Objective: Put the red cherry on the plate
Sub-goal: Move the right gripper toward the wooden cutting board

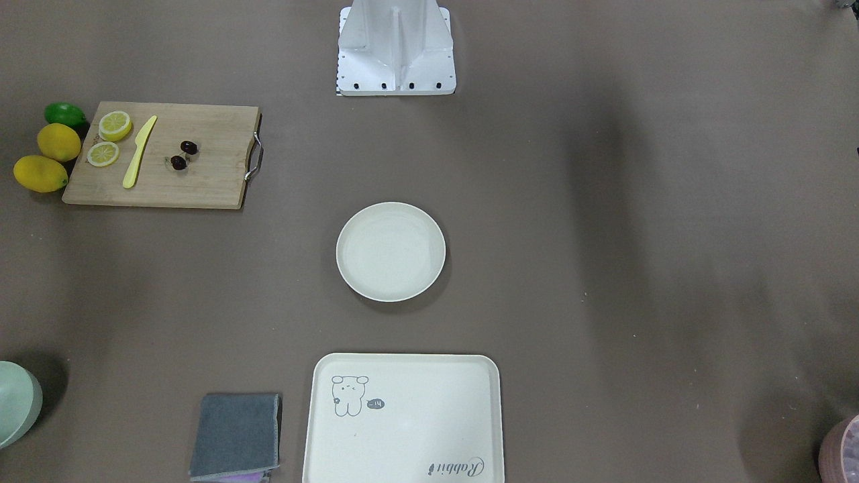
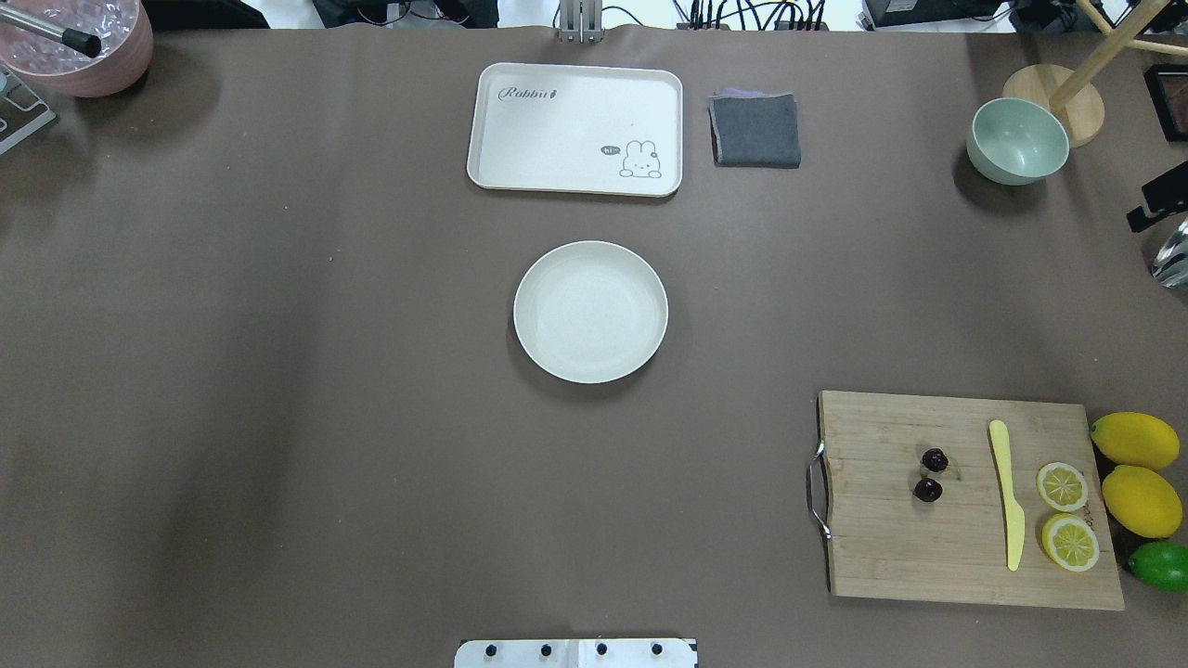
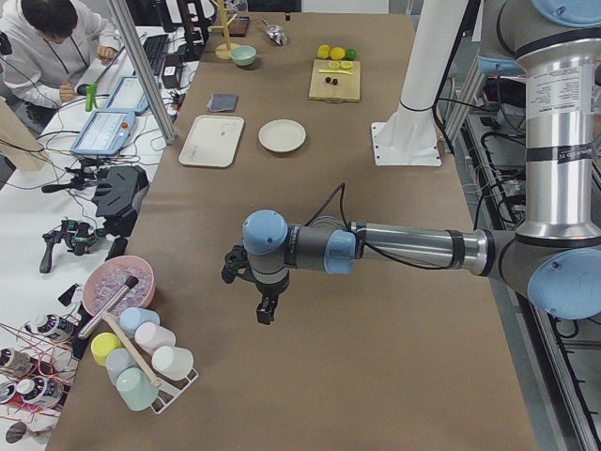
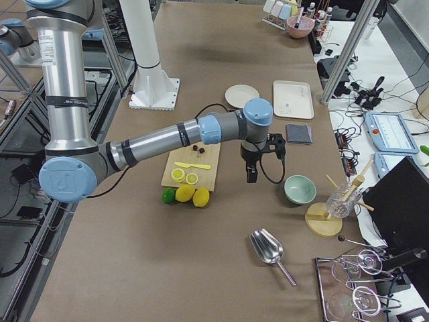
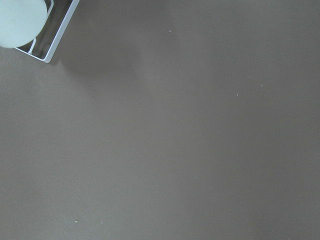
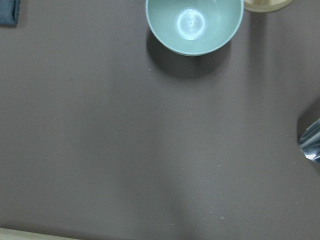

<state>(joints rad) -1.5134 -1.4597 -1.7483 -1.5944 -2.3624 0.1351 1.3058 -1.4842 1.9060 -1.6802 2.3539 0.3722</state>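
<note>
The red cherry (image 2: 931, 475), a dark glossy pair, lies on a wooden cutting board (image 2: 891, 547) at the robot's right; it also shows in the front view (image 1: 183, 155). The round cream plate (image 2: 590, 312) sits bare at mid-table, well left of the board. Part of the right gripper appears at the right edge of the overhead view. The left gripper (image 3: 266, 310) hangs over bare table near the left end, far from the plate (image 3: 282, 135). Between the board and a green bowl, the right gripper (image 4: 251, 176) hovers above the table. I cannot tell whether either gripper is open or shut.
On the board lie a yellow knife (image 2: 1006, 492) and two lemon slices (image 2: 1065, 513); lemons (image 2: 1137, 468) and a lime (image 2: 1160, 565) sit beside it. A rabbit tray (image 2: 575, 128), grey cloth (image 2: 755, 130), green bowl (image 2: 1017, 141), metal scoop (image 4: 269, 249) and cup rack (image 3: 141, 362) stand around.
</note>
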